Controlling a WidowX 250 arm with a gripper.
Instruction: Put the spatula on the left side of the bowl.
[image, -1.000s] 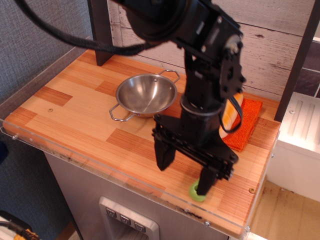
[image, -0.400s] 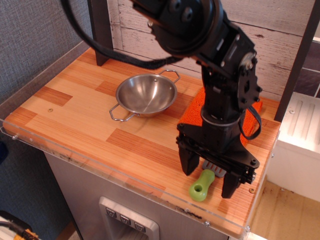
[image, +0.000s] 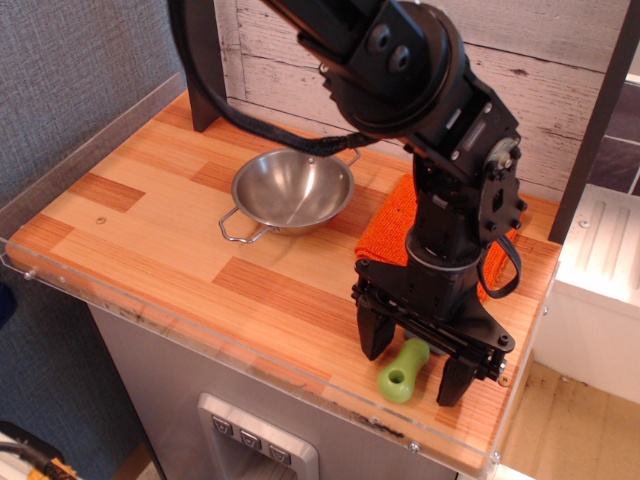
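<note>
The spatula (image: 402, 368) lies near the table's front right edge. Only its lime-green handle with the end hole shows; the blade is hidden under the gripper body. My gripper (image: 413, 366) is open and points down, with one finger on each side of the handle, low over the table. The shiny steel bowl (image: 292, 189) with two wire loop handles stands upright at the table's middle back, well left of the gripper and the spatula.
An orange cloth (image: 400, 215) lies at the back right, partly behind the arm. A dark post (image: 200, 70) stands at the back left. The wooden table (image: 140, 215) has a clear plastic rim along its front edge (image: 250, 365).
The gripper has moved right and lowered, from beside the handle to straddling it with open fingers. The spatula's handle now shows between the fingers. The bowl has not moved.
</note>
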